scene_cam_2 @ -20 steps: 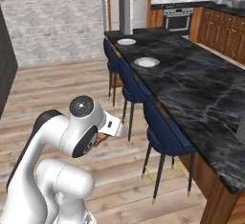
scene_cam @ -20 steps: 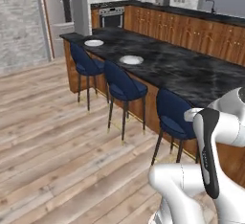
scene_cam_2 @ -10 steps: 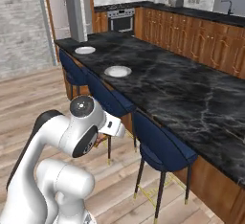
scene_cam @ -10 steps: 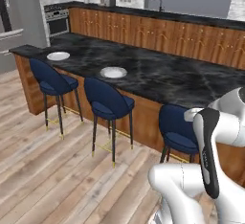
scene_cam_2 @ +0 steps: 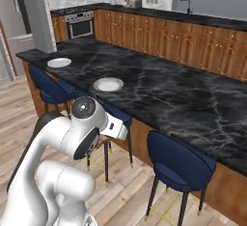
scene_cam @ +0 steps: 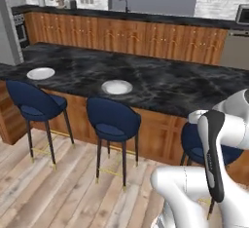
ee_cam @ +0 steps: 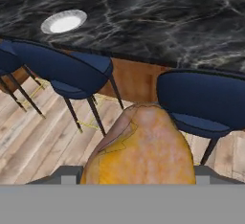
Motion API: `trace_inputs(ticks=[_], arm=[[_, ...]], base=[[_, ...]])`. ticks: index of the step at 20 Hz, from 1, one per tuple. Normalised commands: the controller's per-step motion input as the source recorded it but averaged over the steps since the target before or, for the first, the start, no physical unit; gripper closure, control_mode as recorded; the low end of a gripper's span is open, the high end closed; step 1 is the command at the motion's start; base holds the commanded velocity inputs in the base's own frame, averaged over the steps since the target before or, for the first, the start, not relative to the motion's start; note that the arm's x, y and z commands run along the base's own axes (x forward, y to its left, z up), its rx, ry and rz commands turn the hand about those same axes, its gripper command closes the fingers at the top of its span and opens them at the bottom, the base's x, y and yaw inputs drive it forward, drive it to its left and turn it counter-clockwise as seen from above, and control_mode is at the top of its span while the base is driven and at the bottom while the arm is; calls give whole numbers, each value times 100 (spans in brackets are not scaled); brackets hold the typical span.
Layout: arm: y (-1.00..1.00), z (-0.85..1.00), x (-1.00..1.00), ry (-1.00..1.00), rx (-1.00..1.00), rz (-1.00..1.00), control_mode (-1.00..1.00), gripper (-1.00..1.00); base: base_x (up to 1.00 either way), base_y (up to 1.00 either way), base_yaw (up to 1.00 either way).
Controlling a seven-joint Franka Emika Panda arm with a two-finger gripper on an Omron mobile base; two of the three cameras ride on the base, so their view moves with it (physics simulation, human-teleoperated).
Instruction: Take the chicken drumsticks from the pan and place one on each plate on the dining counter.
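The long black, white-veined marble dining counter (scene_cam: 160, 83) with brown wooden fronts carries two small white plates (scene_cam: 116, 86) (scene_cam: 41, 73), well apart. Dark blue stools (scene_cam: 113, 121) line its near side on the plank floor (scene_cam: 58, 193). In the hand view the golden-orange chicken drumstick (ee_cam: 143, 149) sits clamped in the gripper (ee_cam: 139, 173), short of the counter.

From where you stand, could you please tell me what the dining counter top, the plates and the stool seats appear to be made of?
The dining counter top looks like polished black marble: white veins run through it and it has a faint sheen. The plates look like plain white glazed ceramic, though smooth plastic can't be ruled out. The stool seats look like dark blue matte upholstery, perhaps fabric or velvet, on thin dark legs with brass-coloured tips.
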Motion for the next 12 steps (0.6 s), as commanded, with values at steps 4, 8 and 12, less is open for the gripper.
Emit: trace_inputs(ticks=[4,8,12], arm=[[0,0,0,0,0,0,100,100],[0,0,0,0,0,0,100,100],[0,0,0,0,0,0,100,100]], base=[[83,100,-37],[85,100,-35],[86,90,-29]])
